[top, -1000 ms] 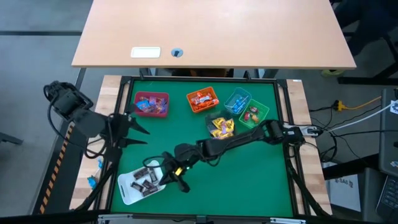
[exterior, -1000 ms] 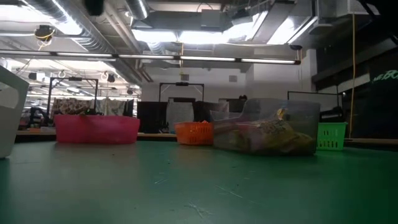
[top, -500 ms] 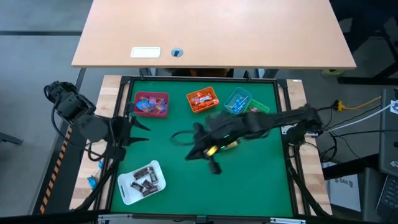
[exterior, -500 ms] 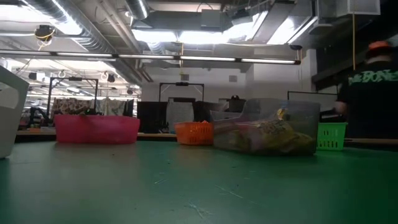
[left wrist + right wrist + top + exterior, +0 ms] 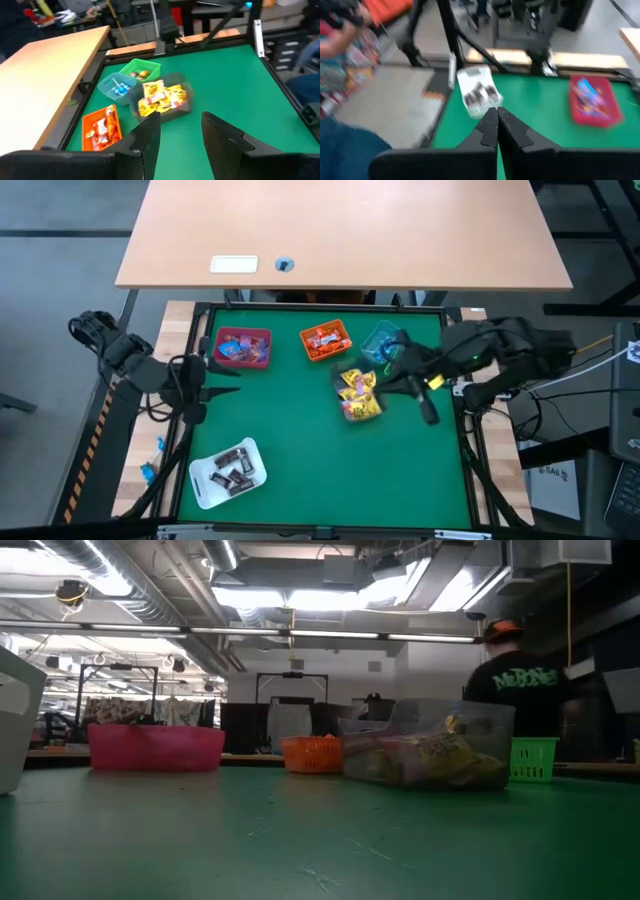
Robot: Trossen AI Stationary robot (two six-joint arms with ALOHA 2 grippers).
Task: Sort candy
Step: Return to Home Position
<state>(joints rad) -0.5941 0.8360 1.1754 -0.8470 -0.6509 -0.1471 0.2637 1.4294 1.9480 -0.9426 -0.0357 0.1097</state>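
Note:
The candy lies sorted in containers. Dark brown pieces fill the white tray (image 5: 228, 471) at the near left. Yellow packets sit in a clear bin (image 5: 357, 395), orange-red ones in the orange bin (image 5: 325, 340), and blue ones in the blue bin (image 5: 380, 340). A pink bin (image 5: 243, 347) holds mixed pieces. My right gripper (image 5: 392, 372) hovers raised over the right-hand bins, pointing toward the table's left. Its fingers (image 5: 496, 114) are shut, with nothing visible between them. My left gripper (image 5: 215, 380) waits open by the left edge (image 5: 180, 130).
The green bin (image 5: 140, 70) stands at the far right, mostly under my right arm in the high view. The bins form a row along the far edge (image 5: 312, 753). Bare green mat lies in the middle and near right. A person in a dark shirt (image 5: 525, 690) stands behind the table.
My right gripper has swung from over the white tray at the near left across the table toward the right and far side, ending above the right-hand bins. A person has walked into the low view at the right.

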